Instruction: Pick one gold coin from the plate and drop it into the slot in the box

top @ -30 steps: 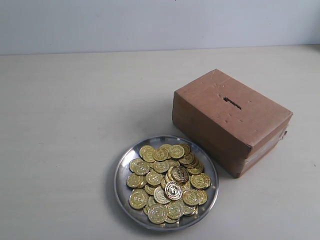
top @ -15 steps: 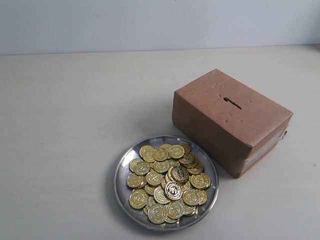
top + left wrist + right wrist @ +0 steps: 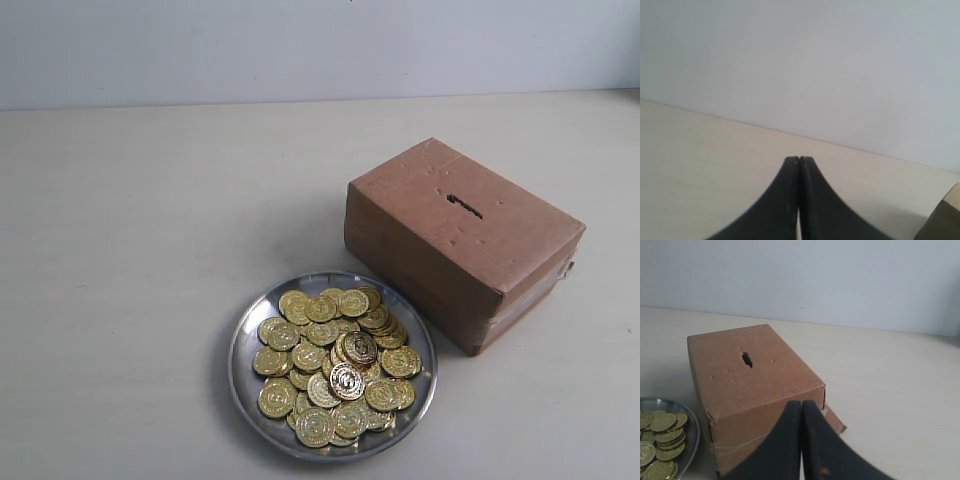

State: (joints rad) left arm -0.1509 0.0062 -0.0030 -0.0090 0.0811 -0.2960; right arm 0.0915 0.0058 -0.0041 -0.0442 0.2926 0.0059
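1. Left end effector (image 3: 798,161): fingers pressed together, holding nothing. It hangs over bare table (image 3: 130,250) and is out of the exterior view.
2. Plate (image 3: 236,372): shiny metal dish at the near middle of the table, just beside the box's near-left corner. Whether they touch cannot be told.
3. Gold coins (image 3: 335,365): a loose overlapping heap filling most of the plate, none yet picked. Judged thin, stiff, light and slippery, and apt to slide over one another or come up in pairs.
4. Raised coin (image 3: 360,347): it lies on top of the heap, near the middle. It looks the likeliest pick, pinched across its rim where an edge stands clear.
5. Box (image 3: 420,250): brown cardboard, right of the plate, set at an angle.
6. Box slot (image 3: 464,206): short dark slit in the top face, ragged-edged. A coin must enter it edge-on.
7. Right end effector (image 3: 801,404): fingers clenched on nothing, near the box's end face.
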